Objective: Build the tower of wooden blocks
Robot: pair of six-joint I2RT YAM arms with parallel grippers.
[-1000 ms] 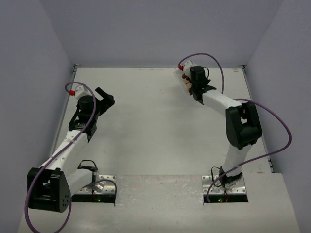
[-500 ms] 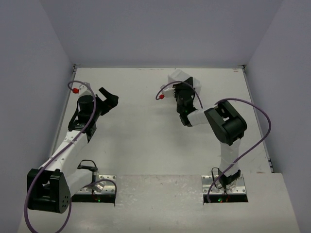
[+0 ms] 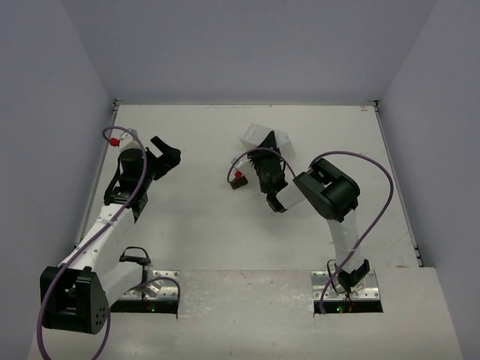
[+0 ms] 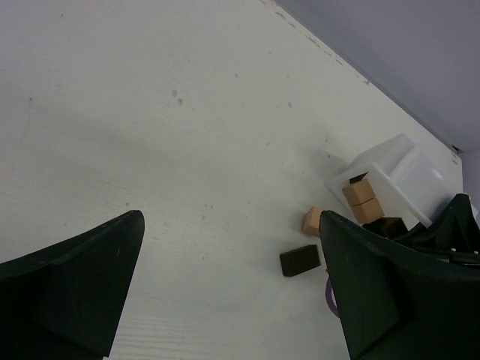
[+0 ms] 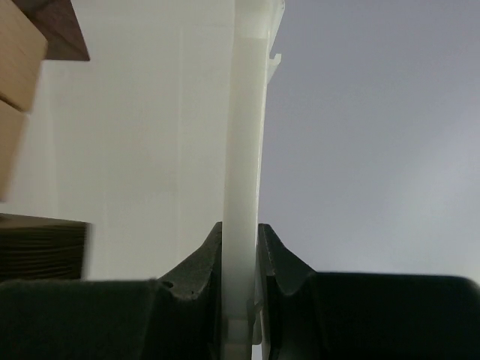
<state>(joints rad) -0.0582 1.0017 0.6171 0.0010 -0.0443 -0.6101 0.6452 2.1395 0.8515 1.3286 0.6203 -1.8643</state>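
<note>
My right gripper (image 3: 264, 163) is shut on the wall of the white plastic tray (image 3: 261, 136) and holds it tipped at mid-table. In the right wrist view the tray wall (image 5: 244, 135) runs straight up between my pinched fingers (image 5: 206, 259), with tan blocks (image 5: 13, 75) and a dark block (image 5: 41, 247) inside. A dark brown block (image 4: 300, 260) and a tan block (image 4: 313, 221) lie on the table by the tray's mouth (image 4: 390, 166). More tan blocks (image 4: 360, 198) sit within it. My left gripper (image 4: 231, 225) stands open, well left of them, holding nothing.
The table (image 3: 202, 217) is walled by grey panels on three sides. A purple cable (image 3: 247, 154) with a red connector (image 3: 238, 174) loops off the right wrist just above the spilled dark block (image 3: 239, 183). The left arm (image 3: 124, 195) lies along the left edge.
The right arm swung the tray from the back of the table toward the centre and tipped it. Two blocks now lie on the table. The left arm barely moved.
</note>
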